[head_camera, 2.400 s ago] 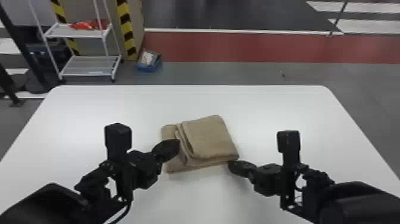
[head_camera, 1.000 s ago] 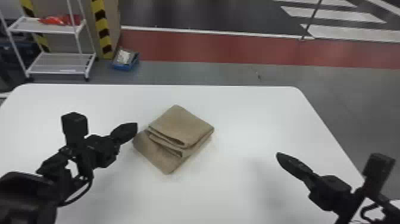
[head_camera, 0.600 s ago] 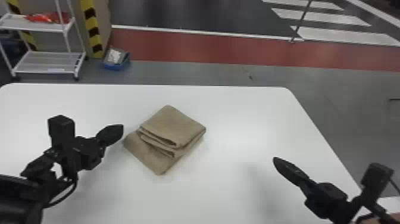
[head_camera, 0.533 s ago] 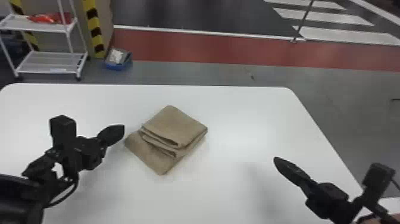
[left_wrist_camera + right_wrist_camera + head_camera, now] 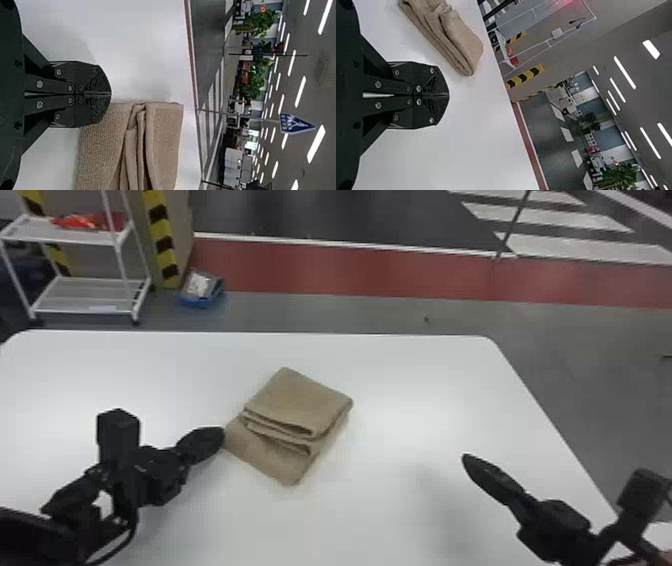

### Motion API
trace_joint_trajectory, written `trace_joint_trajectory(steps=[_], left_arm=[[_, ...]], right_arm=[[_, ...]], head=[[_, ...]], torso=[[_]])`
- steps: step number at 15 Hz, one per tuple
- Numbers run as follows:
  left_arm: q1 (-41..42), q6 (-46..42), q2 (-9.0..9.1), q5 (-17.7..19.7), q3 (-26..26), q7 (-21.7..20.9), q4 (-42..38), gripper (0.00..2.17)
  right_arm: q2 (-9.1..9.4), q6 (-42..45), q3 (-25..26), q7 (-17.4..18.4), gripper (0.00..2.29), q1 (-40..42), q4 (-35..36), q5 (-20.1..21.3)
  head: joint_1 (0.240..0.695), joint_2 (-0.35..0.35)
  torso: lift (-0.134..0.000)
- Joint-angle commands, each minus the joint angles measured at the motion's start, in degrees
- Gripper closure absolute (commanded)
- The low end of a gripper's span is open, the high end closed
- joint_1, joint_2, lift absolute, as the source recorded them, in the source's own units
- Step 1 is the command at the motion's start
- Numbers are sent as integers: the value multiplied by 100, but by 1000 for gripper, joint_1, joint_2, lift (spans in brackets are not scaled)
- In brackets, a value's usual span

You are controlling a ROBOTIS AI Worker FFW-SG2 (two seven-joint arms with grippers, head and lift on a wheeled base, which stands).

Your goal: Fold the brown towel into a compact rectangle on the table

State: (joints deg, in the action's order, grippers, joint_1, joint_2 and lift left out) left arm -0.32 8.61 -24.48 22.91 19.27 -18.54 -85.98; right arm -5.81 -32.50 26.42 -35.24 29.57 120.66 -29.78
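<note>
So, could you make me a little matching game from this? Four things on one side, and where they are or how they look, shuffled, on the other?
1. brown towel
2. left claw
3. right claw
4. blue box

A. on the floor beyond the table
B. closed, by the towel's left corner
C. folded in layers
D. closed, well off to the towel's right

Pairs: 1-C, 2-B, 3-D, 4-A

Brown towel (image 5: 300,405), folded into a thick, layered packet, lying flat and obliquely on the white table; upper folds form a compact block, with a single lower flap protruding on the near-left side.
</note>
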Motion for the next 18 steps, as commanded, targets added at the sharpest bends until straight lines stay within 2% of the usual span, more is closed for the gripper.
trace_joint_trajectory(steps=[1, 5, 12, 13, 15, 16, 18], left_arm=[[331, 295, -4, 20, -37, -9, -543, 1703], [717, 594, 22, 117, -2, 9, -1149, 1703], [981, 770, 259, 187, 139, 97, -1439, 1703], [1007, 770, 242, 266, 60, 105, -1536, 1703], [1271, 787, 206, 354, -310, 123, -1896, 1703], [1368, 787, 206, 433, -494, 123, -2037, 1700], [1508, 770, 171, 609, -898, 132, -2292, 1629]], right_arm=[[1, 19, 48, -27, 2128, 5, -34, -54], [-8, 160, 65, -71, 2132, -66, -236, -133], [-43, 318, 65, -89, 2118, -232, -395, -177], [-60, 318, 39, -80, 2064, -294, -324, -54], [-78, 300, -84, -71, 1713, -443, 27, 289], [-122, 300, -260, -71, 1420, -549, 203, 570], [-210, 300, -875, -71, 616, -813, 590, 1590]], head=[[695, -184], [695, -239], [695, -318], [695, -324], [695, -324], [695, -313], [695, -272]], torso=[[-123], [-123], [-123], [-123], [-123], [-123], [-123]])
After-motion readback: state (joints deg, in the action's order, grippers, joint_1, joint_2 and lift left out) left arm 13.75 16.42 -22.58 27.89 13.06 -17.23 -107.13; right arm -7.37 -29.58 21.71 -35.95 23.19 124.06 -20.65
